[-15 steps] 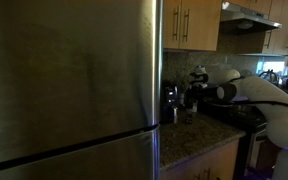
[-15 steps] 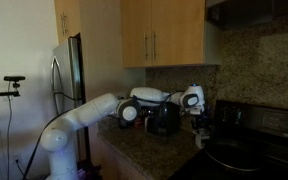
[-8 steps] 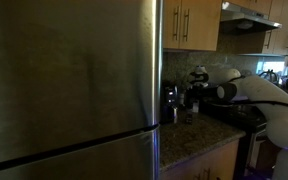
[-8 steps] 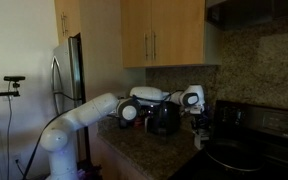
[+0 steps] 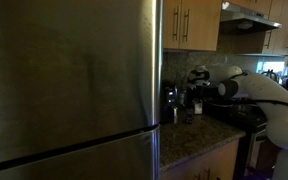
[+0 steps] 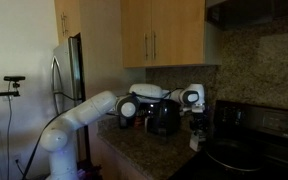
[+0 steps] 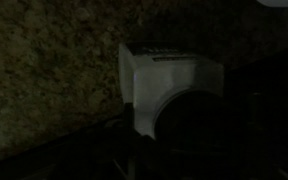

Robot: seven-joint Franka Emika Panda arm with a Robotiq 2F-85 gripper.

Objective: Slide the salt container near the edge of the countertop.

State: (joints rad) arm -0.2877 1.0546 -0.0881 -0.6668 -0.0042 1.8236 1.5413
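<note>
In an exterior view a stainless refrigerator (image 5: 69,85) fills the left and middle. Beyond it lies the speckled granite bench (image 5: 189,140), with wooden cabinets (image 5: 189,22) above. The white arm (image 5: 259,92) reaches in from the right, and the tool (image 5: 195,98) hangs over the bench, just beside a black appliance (image 5: 170,100). Whatever sits below the tool is too dark and small to make out here.

In an exterior view from the opposite side, the arm (image 6: 89,112) stretches across the bench (image 6: 144,150), passing in front of a black appliance (image 6: 164,118). The tool (image 6: 197,124) points downward. The pale salt container (image 6: 195,143) is held right under it, close to the bench's right edge and next to the black stove top (image 6: 252,152).

In the wrist view the salt container (image 7: 169,80) is held above the granite bench (image 7: 54,70), just behind a dark, blurred rounded shape (image 7: 209,130). The tool is clenched on the container.
</note>
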